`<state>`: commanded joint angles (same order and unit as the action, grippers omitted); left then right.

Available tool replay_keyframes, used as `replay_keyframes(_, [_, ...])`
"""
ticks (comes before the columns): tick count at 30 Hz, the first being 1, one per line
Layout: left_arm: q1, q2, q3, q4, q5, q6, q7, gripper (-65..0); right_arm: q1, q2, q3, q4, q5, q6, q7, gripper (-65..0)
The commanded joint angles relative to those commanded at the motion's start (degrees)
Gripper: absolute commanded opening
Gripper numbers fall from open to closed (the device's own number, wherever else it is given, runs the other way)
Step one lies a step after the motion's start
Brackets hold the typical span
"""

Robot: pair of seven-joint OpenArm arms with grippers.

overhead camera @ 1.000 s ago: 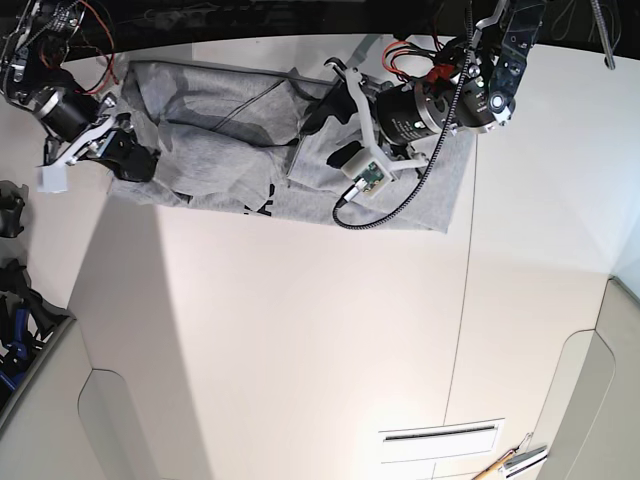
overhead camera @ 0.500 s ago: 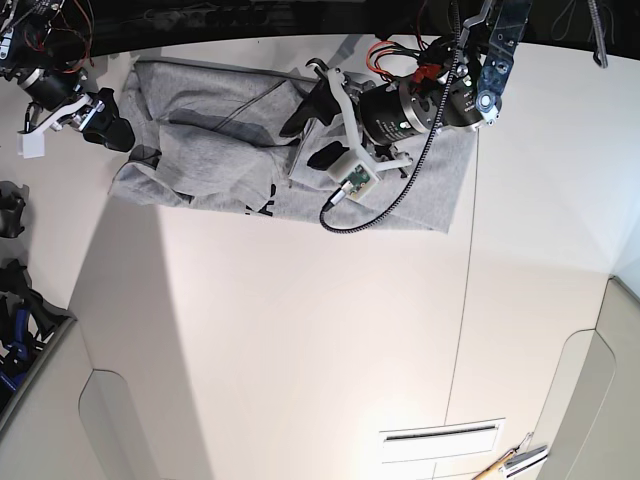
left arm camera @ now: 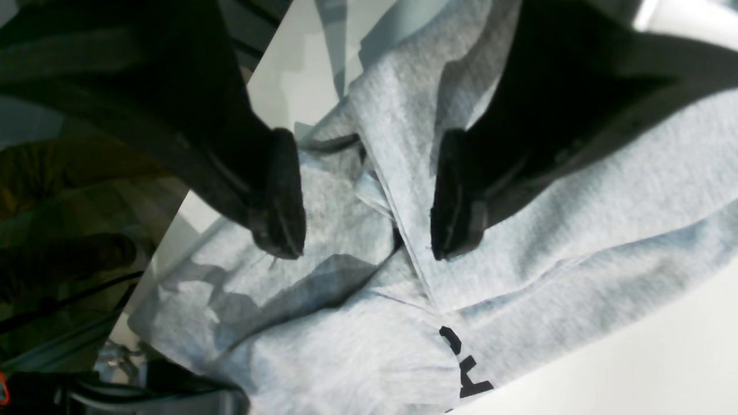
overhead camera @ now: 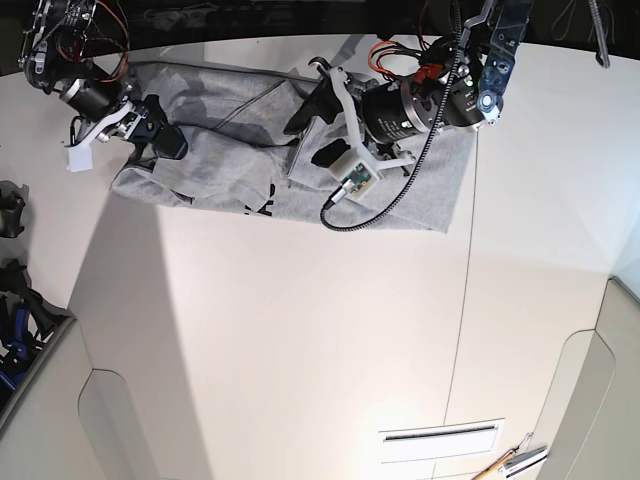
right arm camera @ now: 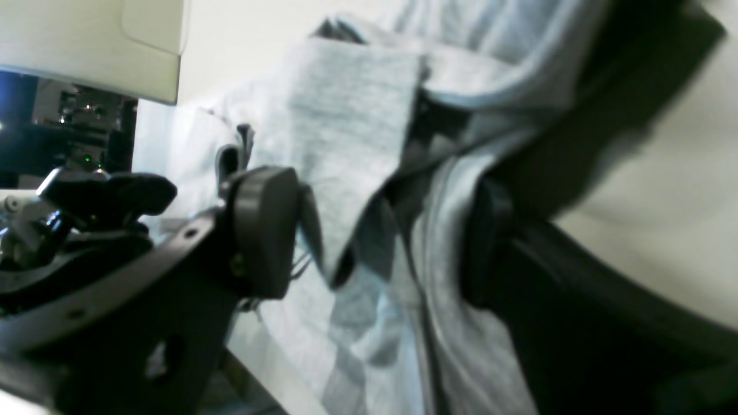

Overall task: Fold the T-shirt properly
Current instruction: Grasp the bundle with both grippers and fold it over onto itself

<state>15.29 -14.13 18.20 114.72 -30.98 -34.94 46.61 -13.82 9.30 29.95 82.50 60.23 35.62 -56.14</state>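
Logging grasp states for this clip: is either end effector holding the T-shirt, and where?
Neither. The left end effector and the right end effector are open, each straddling a fold of the T-shirt.

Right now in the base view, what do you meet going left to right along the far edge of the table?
right gripper → T-shirt → left gripper → bare table

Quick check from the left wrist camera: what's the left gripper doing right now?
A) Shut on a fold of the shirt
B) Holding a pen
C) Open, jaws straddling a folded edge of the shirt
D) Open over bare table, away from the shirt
C: in the left wrist view the left gripper stands open, its two dark pads apart with a folded edge of the grey T-shirt running between them, nothing pinched.
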Motion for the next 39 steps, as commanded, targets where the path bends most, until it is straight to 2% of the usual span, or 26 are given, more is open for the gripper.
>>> replay_keyframes(1, [-0.04, 0.00, 0.00, 0.00, 0.00, 0.00, 0.00, -27.2, 0.26, -0.09, -0.09, 0.00, 0.00, 0.00, 0.00, -26.6])
replay_keyframes(2, [-0.04, -0.02, 0.00, 0.00, 0.00, 0.00, 0.00, -27.2, 0.48, -0.13, -0.09, 0.00, -0.17, -0.02, 0.00, -33.1])
replay_keyframes(5, [-0.13, -0.02, -0.17, 0.02, 0.02, 0.00, 0.00, -27.2, 0.74, -0.11, -0.09, 0.00, -1.09, -0.04, 0.04, -60.7])
replay_keyframes(6, [-0.24, -0.02, -0.39, 0.02, -0.02, 0.00, 0.02, -27.2, 0.79, -0.09, -0.09, 0.00, -1.53, -0.02, 0.09, -65.0])
replay_keyframes(8, [-0.28, -0.02, -1.66, 0.35, -0.02, 0.00, 0.20, -27.2, 0.79, 0.33, 0.02, 0.00, -1.70, 0.00, 1.09, -65.0])
replay_keyframes(12, [-0.35, -0.04, -6.34, 3.08, -0.09, 0.00, 3.76, -27.2, 1.42, 2.05, 3.15, 0.20, -2.84, 0.00, 2.34, -65.0])
replay_keyframes(18, [1.99, -0.04, -15.37, 3.67, -0.02, -0.02, 5.53, -27.2, 2.99, 9.11, 8.13, 0.55, -2.47, -0.04, 1.22, -65.0])
replay_keyframes(20, [3.19, -0.02, -16.74, 3.45, -0.07, 0.00, 5.49, -27.2, 3.08, 11.76, 8.24, 1.97, -1.64, -0.04, 0.57, -65.0])
replay_keyframes(22, [3.82, 0.00, -16.76, 2.45, -0.07, 0.00, 5.27, -27.2, 3.78, 12.92, 8.24, 5.11, -1.70, -0.09, -0.24, -65.0])
replay_keyframes(23, [4.07, 0.00, -16.70, 1.42, -0.07, 0.00, 4.94, -27.2, 4.39, 12.85, 8.24, 7.32, -0.55, -0.87, -1.33, -65.0])
replay_keyframes(25, [4.13, 0.02, -16.48, -1.77, -0.13, 0.00, 4.46, -27.2, 5.66, 11.80, 8.15, 12.55, 1.70, -0.44, -3.78, -65.0])
replay_keyframes(29, [3.91, 0.22, -15.26, -10.43, -2.91, 0.00, 0.92, -27.2, 6.71, 8.28, 7.17, 22.80, 1.51, -0.48, -4.09, -65.0])
replay_keyframes(31, [3.54, 1.03, -14.40, -13.99, -3.06, -0.02, 0.46, -27.2, 7.78, 5.97, 4.09, 26.34, 0.24, -0.50, -4.00, -65.0])
replay_keyframes(37, [3.41, 3.56, -12.04, -16.50, -3.06, 0.00, 0.35, -27.2, 11.72, -2.71, -16.00, 27.76, -7.08, -1.16, -3.65, -65.0])
replay_keyframes(39, [2.99, 4.11, -12.04, -16.50, -3.06, 0.00, 0.35, -27.2, 11.39, -5.77, -22.47, 27.71, -11.58, -1.16, -3.67, -65.0])
